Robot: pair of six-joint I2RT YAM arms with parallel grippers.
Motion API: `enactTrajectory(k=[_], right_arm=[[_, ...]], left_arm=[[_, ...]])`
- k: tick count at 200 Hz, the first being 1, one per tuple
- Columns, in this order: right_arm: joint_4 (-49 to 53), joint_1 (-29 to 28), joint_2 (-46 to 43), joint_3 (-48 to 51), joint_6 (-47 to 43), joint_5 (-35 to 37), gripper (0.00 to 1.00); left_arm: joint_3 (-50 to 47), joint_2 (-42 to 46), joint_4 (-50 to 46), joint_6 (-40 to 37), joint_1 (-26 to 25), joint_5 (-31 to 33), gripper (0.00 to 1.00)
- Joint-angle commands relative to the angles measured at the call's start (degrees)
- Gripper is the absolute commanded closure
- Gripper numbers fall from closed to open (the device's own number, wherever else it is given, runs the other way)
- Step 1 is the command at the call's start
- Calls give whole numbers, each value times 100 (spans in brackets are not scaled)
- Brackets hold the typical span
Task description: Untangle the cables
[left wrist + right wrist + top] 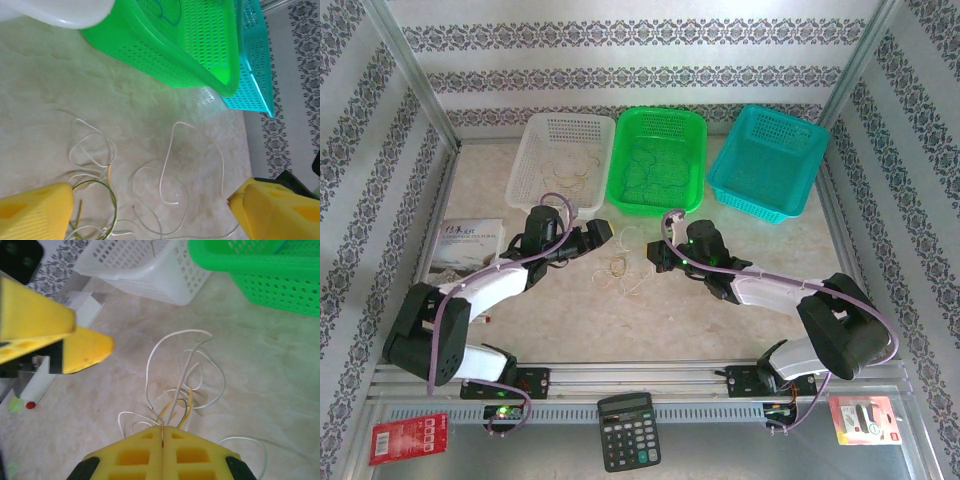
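Loosely, thin whitish and yellow cables (190,390) tangle.

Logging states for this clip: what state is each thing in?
Tangle of thin curly cables: knotted, lying on the table.
Left gripper: open over the tangle.
Right gripper: shut on one strand.
White plastic mesh basket: holds tan strands.
Green plastic mesh basket: holds bluish strands.
Teal plastic mesh basket: upright, looks empty.
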State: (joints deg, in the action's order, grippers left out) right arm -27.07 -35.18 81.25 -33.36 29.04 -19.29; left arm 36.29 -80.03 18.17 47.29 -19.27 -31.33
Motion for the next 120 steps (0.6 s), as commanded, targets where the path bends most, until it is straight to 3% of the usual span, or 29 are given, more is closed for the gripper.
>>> enactTrajectory(k=[1,120], right_arm=[[-578,81,-76,84,119,-563,100],[-786,108,-83,85,244,-958,100]], left_arm=[[160,-176,648,39,-97,-275,18],[361,-838,1332,132,-302,-333,46]])
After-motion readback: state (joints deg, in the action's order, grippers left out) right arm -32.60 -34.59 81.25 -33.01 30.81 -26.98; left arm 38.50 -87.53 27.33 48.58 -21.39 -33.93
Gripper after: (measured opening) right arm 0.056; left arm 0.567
